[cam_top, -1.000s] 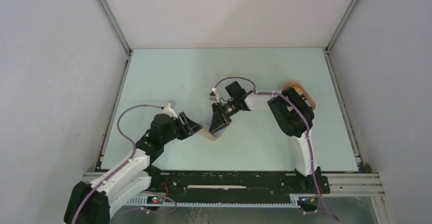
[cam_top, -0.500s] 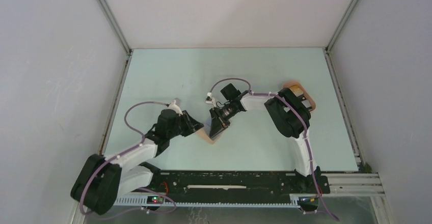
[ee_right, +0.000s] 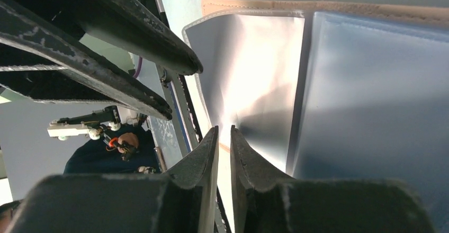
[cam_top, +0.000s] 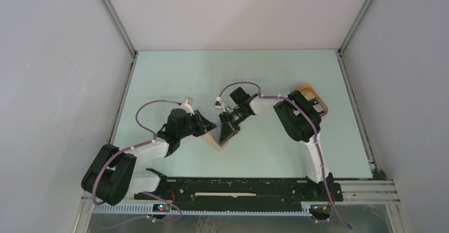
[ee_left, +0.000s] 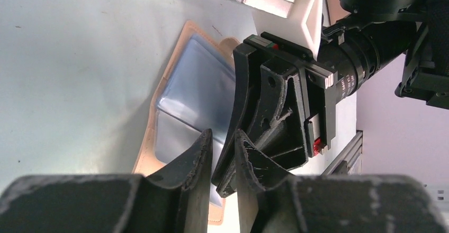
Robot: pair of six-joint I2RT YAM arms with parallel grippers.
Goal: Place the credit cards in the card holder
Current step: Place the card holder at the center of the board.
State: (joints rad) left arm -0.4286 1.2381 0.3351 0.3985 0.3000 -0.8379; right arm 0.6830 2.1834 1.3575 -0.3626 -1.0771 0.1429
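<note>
The tan card holder [cam_top: 218, 144] lies open on the table between both grippers, its clear blue-grey sleeves [ee_left: 197, 84] facing up inside the tan border [ee_left: 173, 53]. My right gripper [ee_right: 223, 132] is down on it. Its jaws are almost together on the edge of a lifted clear flap [ee_right: 249, 69]. My left gripper [ee_left: 223, 136] hovers just left of the right gripper [cam_top: 226, 133]. Its jaws stand a narrow gap apart with nothing between them. In the top view the left gripper [cam_top: 207, 126] is at the holder's left edge. I see no credit cards clearly.
A peach-pink oval tray [cam_top: 324, 107] sits at the right, partly hidden behind the right arm's elbow. Grey walls enclose the pale green table [cam_top: 174, 74] on three sides. A black rail [cam_top: 238, 188] runs along the near edge.
The left arm has reached forward and right, bringing its gripper up to the holder. Both grippers' jaws have narrowed. The right gripper has stayed on the holder.
</note>
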